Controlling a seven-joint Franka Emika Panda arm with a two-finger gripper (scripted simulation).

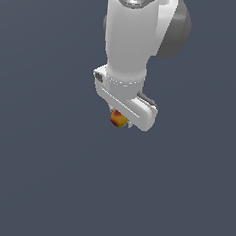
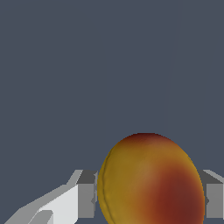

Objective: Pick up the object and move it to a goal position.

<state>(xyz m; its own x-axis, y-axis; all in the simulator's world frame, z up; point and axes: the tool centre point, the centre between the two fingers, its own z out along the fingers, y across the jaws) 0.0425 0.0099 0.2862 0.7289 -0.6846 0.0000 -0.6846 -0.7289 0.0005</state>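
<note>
In the exterior view, the white Panda arm point(image 1: 134, 36) comes down from the top edge of the picture, its thick wrist section ending in a broad white hand point(image 1: 123, 121) that is turned at a slant, one end lower toward the exterior view's right. A grey rounded joint shows behind the arm on the exterior view's right. Under the hand's body sits the fruit point(image 1: 119, 118), a small round ball, yellow-orange with a dark red patch on top; only its lower part shows, since the hand's body covers the rest. It is far smaller than the hand. The fingers are mostly hidden from this side, with just a pale tip visible beside the fruit. Everything around is a plain dark blue-grey surface, and whether the fruit touches it cannot be told from here.

In the wrist view, the fruit point(image 2: 151, 181) fills the space between the two fingers point(image 2: 85, 197), yellow-orange on one side and shading to deep red on the other and along its upper edge. A grey finger pad presses against each side of it with no gap showing, so the hand is closed around the fruit. Beyond lies the same flat blue-grey ground point(image 2: 109, 65).
</note>
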